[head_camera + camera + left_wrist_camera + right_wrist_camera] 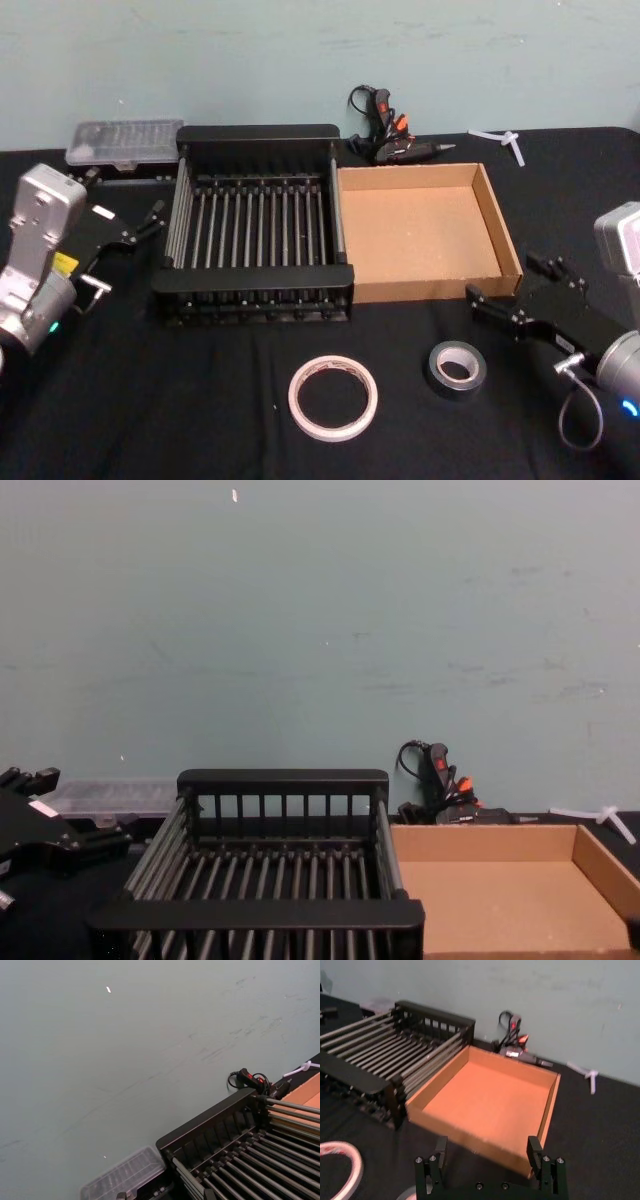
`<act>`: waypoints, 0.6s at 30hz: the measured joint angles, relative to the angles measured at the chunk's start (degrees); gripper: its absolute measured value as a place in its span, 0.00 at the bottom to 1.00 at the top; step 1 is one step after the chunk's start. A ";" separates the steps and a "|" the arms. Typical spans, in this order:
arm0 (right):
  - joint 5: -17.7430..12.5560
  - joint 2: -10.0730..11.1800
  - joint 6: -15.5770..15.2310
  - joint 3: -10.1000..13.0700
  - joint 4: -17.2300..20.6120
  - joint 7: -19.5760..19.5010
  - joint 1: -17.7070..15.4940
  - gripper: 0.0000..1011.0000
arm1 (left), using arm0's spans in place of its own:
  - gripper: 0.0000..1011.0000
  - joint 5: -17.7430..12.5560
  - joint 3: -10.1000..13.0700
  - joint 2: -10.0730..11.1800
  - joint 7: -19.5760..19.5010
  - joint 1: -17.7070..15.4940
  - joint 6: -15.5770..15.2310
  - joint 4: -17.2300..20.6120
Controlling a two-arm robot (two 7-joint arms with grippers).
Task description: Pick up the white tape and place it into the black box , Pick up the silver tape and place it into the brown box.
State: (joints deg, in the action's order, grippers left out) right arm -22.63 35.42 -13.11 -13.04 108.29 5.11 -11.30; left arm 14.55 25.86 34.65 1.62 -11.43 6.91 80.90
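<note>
Black box [258, 140] & brown box [420, 232]: nothing inside.

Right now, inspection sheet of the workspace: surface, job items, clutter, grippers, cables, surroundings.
Surface: black cloth.
Job's things: white tape and silver tape lie flat on the cloth; black box and brown box side by side behind them, nothing inside.
Clutter: glue gun, clear case, white plastic piece.
Grippers: left gripper beside the black box, open; right gripper open, near the silver tape.
Cables: glue gun cord.
Surroundings: pale green wall.
</note>
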 joint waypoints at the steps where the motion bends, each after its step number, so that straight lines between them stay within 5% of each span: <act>1: -0.43 0.05 -1.37 0.31 0.60 0.07 -0.66 0.99 | 0.99 0.00 0.00 0.00 0.00 0.00 0.00 0.00; 18: -3.26 0.14 -11.96 2.86 4.40 2.45 -5.12 0.99 | 0.99 0.00 0.00 0.00 0.00 0.00 0.00 0.00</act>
State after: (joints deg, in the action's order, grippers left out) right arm -25.89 35.56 -25.07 -10.18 112.69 7.56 -16.42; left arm 14.55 25.86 34.65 1.62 -11.43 6.91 80.90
